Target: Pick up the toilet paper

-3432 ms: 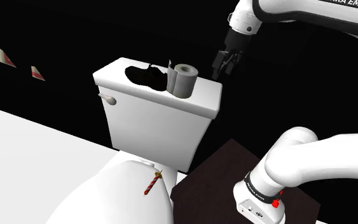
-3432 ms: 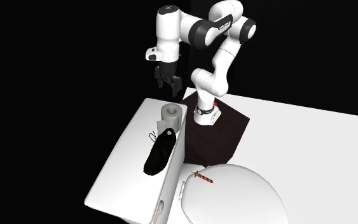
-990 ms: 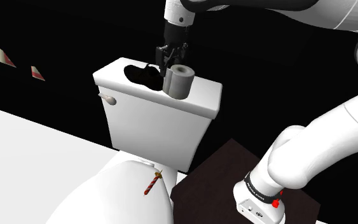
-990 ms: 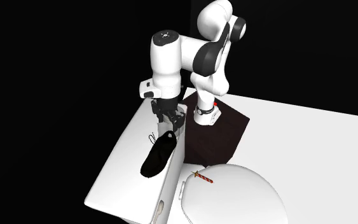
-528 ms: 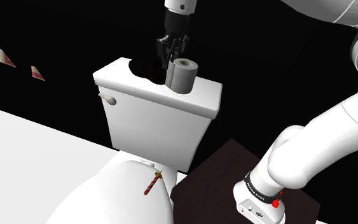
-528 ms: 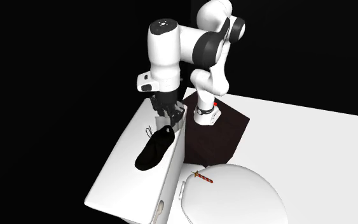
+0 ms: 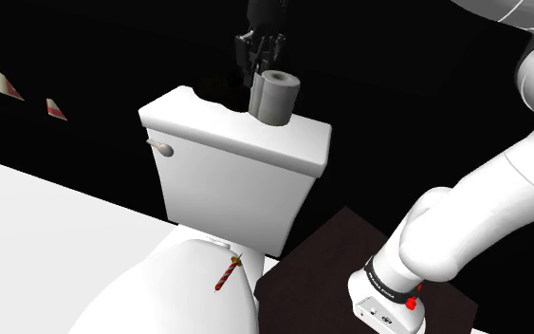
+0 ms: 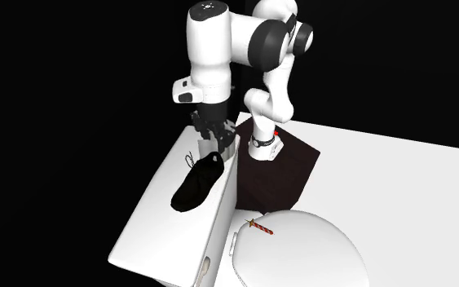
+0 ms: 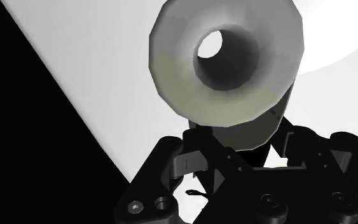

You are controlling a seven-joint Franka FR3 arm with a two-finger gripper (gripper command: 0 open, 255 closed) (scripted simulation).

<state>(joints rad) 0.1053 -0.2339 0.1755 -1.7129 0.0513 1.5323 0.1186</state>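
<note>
You'll see a black laced shoe (image 8: 193, 186) over the white toilet tank's lid (image 7: 203, 121), contact unclear. A flush handle (image 7: 163, 149) sits at the tank's front corner. A red-striped candle (image 7: 227, 274) lies on the seat lid (image 7: 151, 294), near its tank-side edge.

even, bright light from above: the white toilet tank (image 7: 219, 125) shines on top and greys softly on its front. edges are crisp. in the wrist view the toilet paper roll (image 9: 171, 71) is shaded underneath, and the upper right corner washes out white.

Grey toilet paper (image 7: 277, 97); white toilet tank (image 7: 236, 176); black end effector (image 7: 258, 68); red-striped stick (image 7: 227, 275); dark brown stand (image 7: 314, 273).
</note>
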